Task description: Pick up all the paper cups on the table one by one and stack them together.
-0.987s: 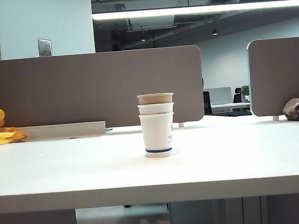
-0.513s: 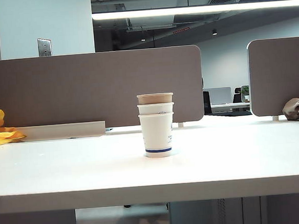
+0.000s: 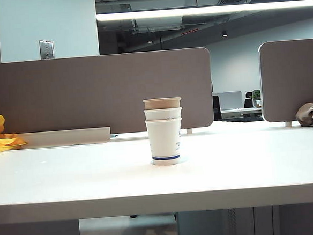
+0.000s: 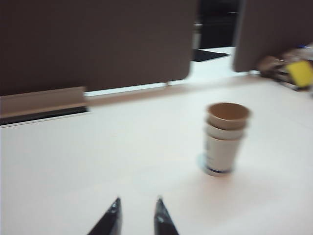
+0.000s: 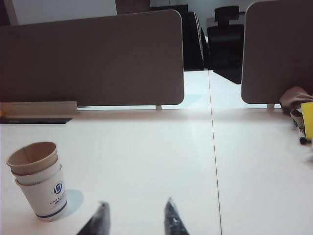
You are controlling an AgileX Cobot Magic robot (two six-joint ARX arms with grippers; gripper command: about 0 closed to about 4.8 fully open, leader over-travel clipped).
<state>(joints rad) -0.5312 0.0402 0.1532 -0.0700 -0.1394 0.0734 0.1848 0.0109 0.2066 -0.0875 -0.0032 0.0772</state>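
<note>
Cups stand nested mid-table; left gripper narrowly parted, right gripper part open, both empty, cups at ten o'clock of right.

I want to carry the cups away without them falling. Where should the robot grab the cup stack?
Probably the bottom white cup, around its side wall above the blue band, coming in level from one side. It carries the other white cup and the brown cup, and the stack stands upright on the table. Both the left gripper and the right gripper are open and well clear.
</note>
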